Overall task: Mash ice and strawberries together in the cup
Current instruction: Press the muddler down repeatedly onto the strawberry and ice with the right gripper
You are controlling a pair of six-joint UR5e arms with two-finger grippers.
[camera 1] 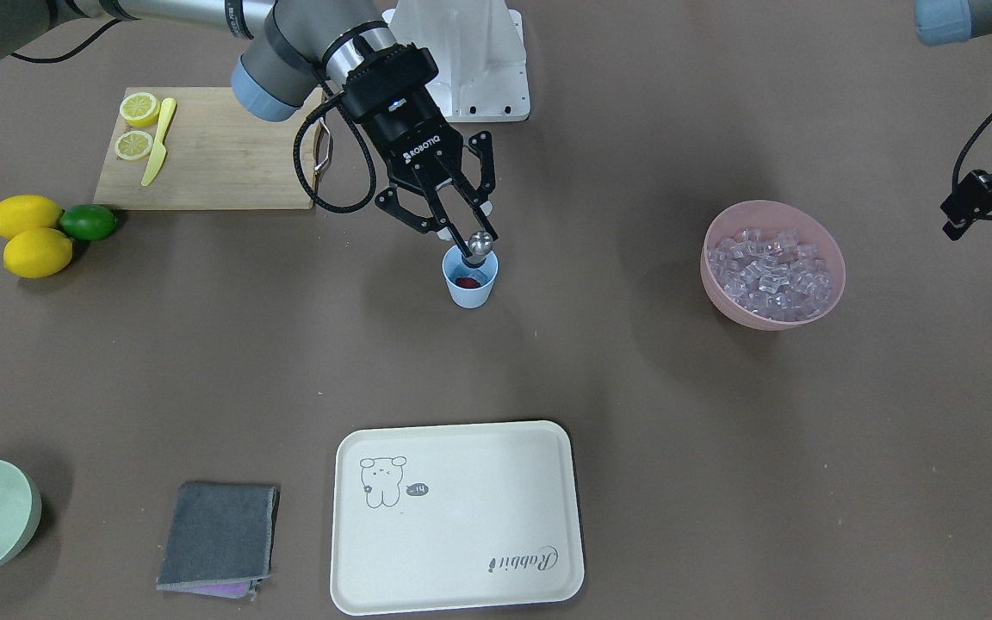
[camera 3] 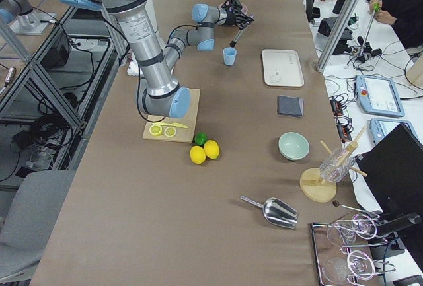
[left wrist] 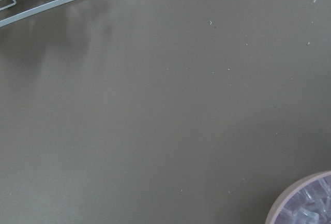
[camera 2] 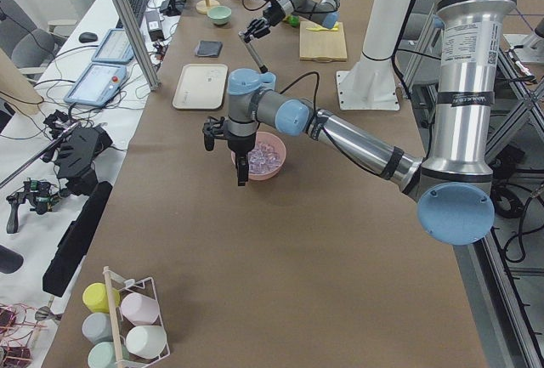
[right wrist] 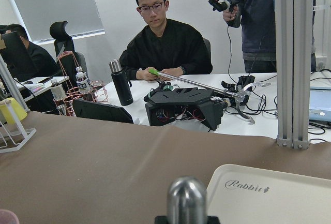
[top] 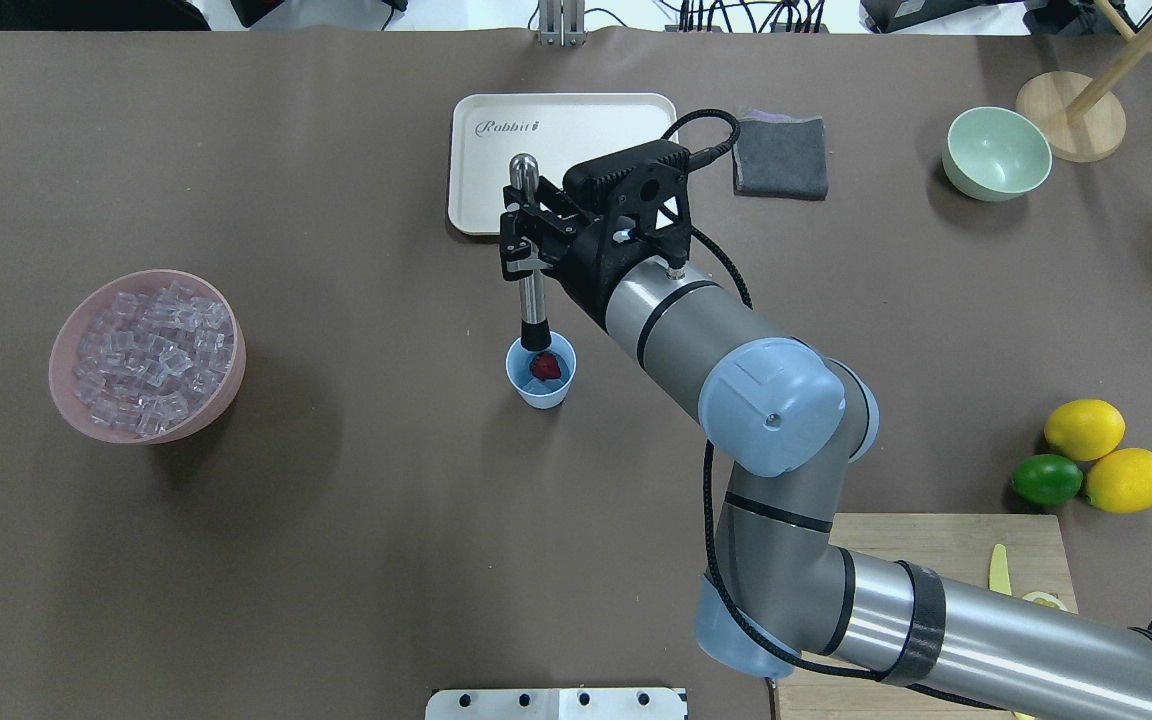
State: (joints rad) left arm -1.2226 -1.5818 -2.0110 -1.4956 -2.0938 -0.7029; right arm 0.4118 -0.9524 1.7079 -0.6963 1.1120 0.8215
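Light blue plastic cup (top: 541,398) holds a small red strawberry (top: 548,369); my right tool (camera 1: 470,234) clamps a steel muddler (top: 533,290) dipping inside. The left tool is open and empty.

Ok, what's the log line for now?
right tool: shut on masher | masher tip: at cup mouth | strawberry: in cup | ice: in pink bowl

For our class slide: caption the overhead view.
Right gripper holds a muddler above the strawberry in the blue cup.
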